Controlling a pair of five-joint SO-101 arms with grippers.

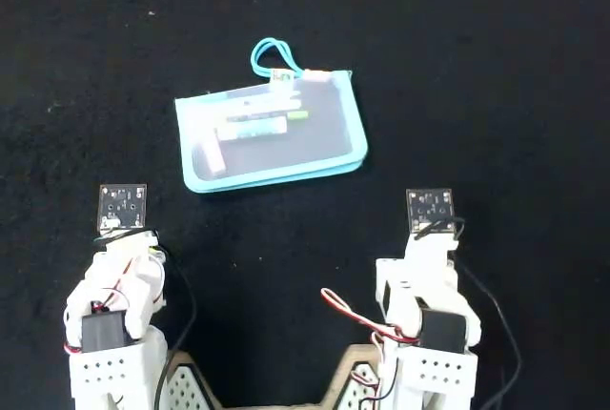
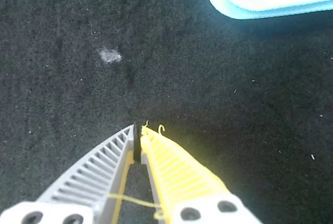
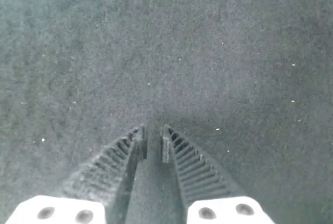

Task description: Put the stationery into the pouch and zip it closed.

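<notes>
A light blue pouch (image 1: 272, 133) with a clear front lies flat in the middle of the black table, its blue loop strap (image 1: 271, 51) pointing away from the arms. Several stationery items show through the front, among them a white block (image 1: 211, 155) and a pen with a green tip (image 1: 297, 115). The zipper pull (image 1: 315, 74) sits at the far edge, beside the strap. My left gripper (image 2: 138, 130) is shut and empty, low over the mat, with a pouch corner (image 2: 270, 2) ahead of it. My right gripper (image 3: 153, 136) is nearly closed, a thin gap between the tips, holding nothing.
Both arms sit folded at the near table edge, the left arm (image 1: 119, 281) and the right arm (image 1: 429, 286), well short of the pouch. A speck of white lint (image 2: 110, 55) lies on the mat. Black mat surrounds the pouch on all sides.
</notes>
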